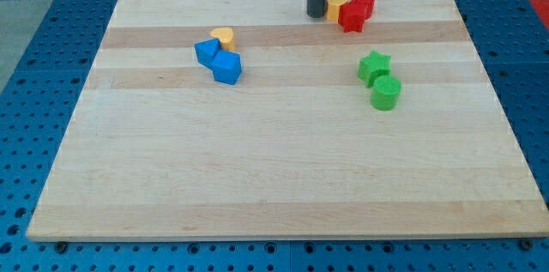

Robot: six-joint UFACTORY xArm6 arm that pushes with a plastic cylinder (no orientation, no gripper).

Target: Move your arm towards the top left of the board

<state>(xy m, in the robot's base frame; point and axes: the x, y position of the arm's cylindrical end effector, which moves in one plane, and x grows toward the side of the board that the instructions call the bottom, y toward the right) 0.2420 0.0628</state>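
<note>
My tip rests on the wooden board near the view's top, right of centre. It stands just left of a yellow block, close to touching it. Two red blocks sit right of that: a red star and another red block behind it. Left of centre, a yellow heart-shaped block sits beside a blue block and a blue cube. At the right, a green star sits above a green cylinder.
The board lies on a blue perforated table that shows around all its edges. The rod rises out of the view's top edge.
</note>
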